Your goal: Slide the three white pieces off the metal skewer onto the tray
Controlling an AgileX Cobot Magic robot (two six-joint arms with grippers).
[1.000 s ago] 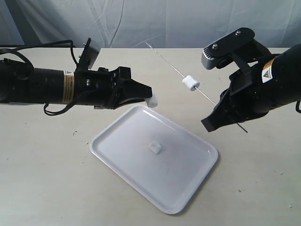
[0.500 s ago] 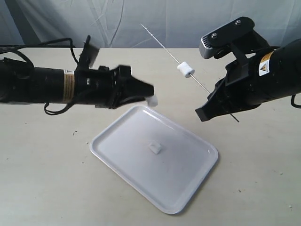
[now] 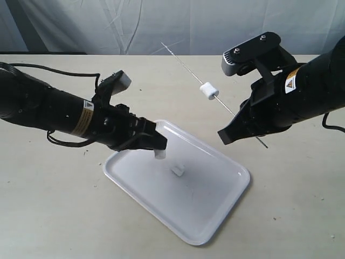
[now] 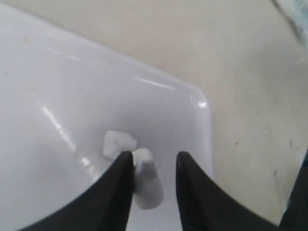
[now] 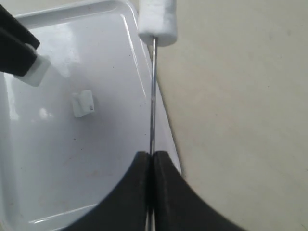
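The white tray lies on the table with one white piece resting on it. My left gripper hovers low over the tray, jaws apart. A second white piece clings to one finger, with a gap to the other finger. It hangs just above the piece on the tray. My right gripper is shut on the metal skewer, held slanting above the tray's far side. The third piece sits threaded on the skewer, shown in the right wrist view.
The tan table ends at a pale cloth backdrop behind. Black cables trail from the left arm. The skewer's lower end sticks out past my right gripper.
My left gripper has come down and slightly to the left from beside the tray's far edge to over it, and its jaws have parted. The right arm has shifted slightly left with the skewer.
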